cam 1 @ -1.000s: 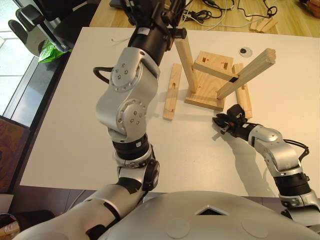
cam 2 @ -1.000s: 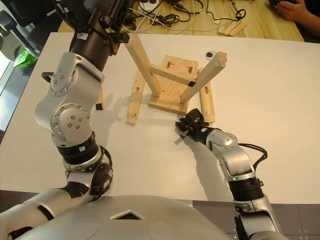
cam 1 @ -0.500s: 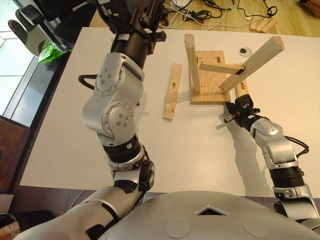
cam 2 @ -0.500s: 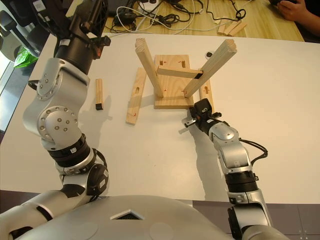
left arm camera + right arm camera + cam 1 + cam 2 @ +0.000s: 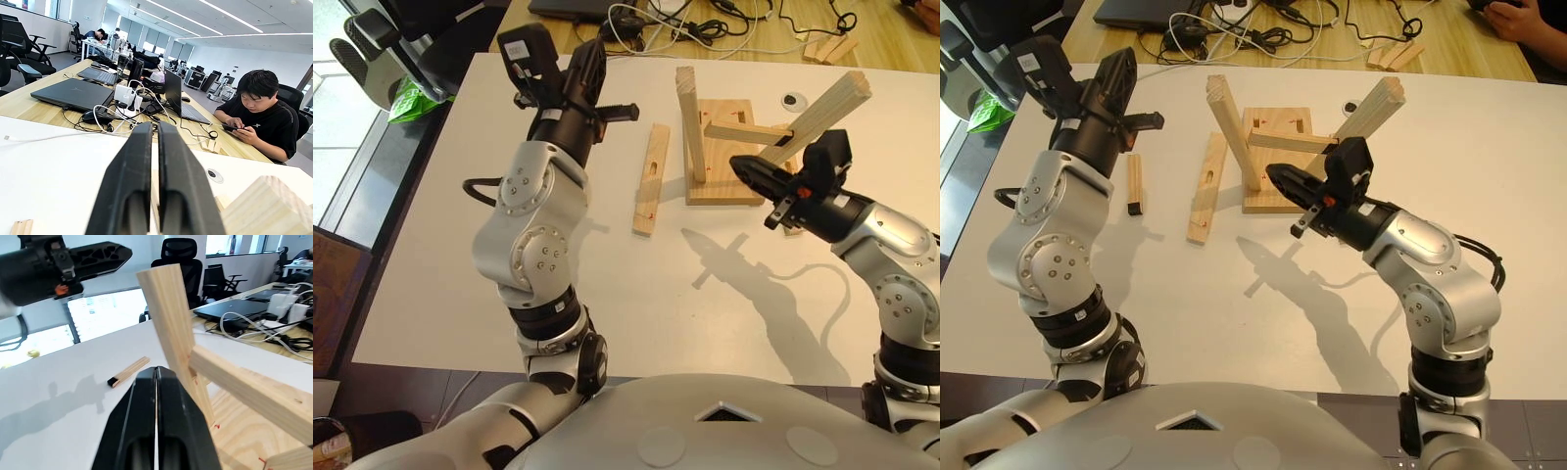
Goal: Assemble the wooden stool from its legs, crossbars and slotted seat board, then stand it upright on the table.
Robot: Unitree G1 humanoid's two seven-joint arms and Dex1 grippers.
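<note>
Right fingers [image 5: 752,172]: pressed together, empty, raised just beside the seat board [image 5: 720,186]. Left fingers [image 5: 132,186]: likewise closed on nothing, high over the far left of the desk [image 5: 460,235]. The board lies flat and carries an upright leg [image 5: 688,113], a leaning leg [image 5: 818,108] and a crossbar [image 5: 744,130] between them; a loose leg [image 5: 648,181] lies alongside. Risk: a nudge could lever the leaning leg out of its slot. Behind the white desk is an office with a laptop [image 5: 73,93] and cables [image 5: 705,24].

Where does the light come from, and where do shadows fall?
Left wrist view: ceiling light strips overhead. Left eye view: a dark shadow on the table, on the robot's side of the seat board. Right wrist view: bright window behind.
</note>
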